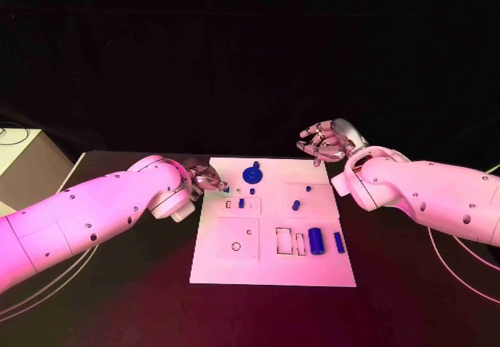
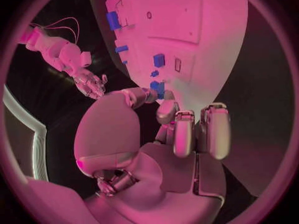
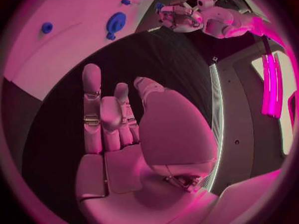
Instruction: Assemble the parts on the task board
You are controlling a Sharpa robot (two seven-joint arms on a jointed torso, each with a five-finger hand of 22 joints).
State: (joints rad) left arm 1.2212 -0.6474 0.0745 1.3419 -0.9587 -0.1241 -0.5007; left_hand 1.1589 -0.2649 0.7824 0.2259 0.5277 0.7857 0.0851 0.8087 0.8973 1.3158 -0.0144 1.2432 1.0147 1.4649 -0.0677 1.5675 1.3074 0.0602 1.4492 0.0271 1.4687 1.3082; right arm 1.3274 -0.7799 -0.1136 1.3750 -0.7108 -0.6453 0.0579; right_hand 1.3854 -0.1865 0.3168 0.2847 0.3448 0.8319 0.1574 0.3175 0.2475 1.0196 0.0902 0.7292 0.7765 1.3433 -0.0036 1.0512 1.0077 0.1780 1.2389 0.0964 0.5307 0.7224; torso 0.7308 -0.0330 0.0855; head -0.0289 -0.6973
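Your left hand [image 1: 205, 178] is pinching a small blue part [image 2: 158, 88] at the task board's [image 1: 273, 271] ten o'clock edge; right hand [image 1: 325, 142] is hovering empty, fingers loosely spread, at one o'clock.

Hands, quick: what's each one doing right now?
Left hand: at the task board edge, fingertips around a small blue part.
Right hand: open, holding nothing.

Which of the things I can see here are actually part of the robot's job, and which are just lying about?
Part of the job:
- white task board
- blue gear-like part
- blue cylinder
- small blue parts
- left hand, at the board's edge
- right hand, empty

Lying about:
- pale box beside the table
- cables
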